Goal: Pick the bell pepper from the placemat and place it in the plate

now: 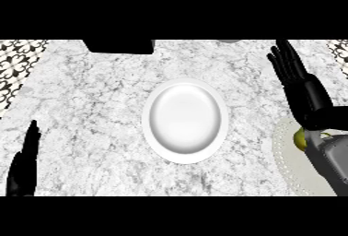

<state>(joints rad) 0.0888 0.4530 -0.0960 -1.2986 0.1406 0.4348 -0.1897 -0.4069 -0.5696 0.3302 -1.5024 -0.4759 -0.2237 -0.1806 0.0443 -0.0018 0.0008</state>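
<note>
The right robot hand (299,76) sits at the upper right of the frame, fingers straight and held together, pointing toward the top edge and holding nothing. Its grey forearm (333,156) comes in from the lower right and crosses over a pale round placemat (289,159) at the right edge. A small yellow-green bell pepper (299,138) lies on that placemat, mostly hidden behind the wrist and forearm, with only a sliver showing. The left robot hand (24,163) rests at the lower left of the frame, open, fingers straight and pointing up, well apart from everything else. A white plate (185,120) sits in the centre of the grey marbled worktop (88,106), with nothing on it. A black object (119,46) shows at the top edge, left of centre.
</note>
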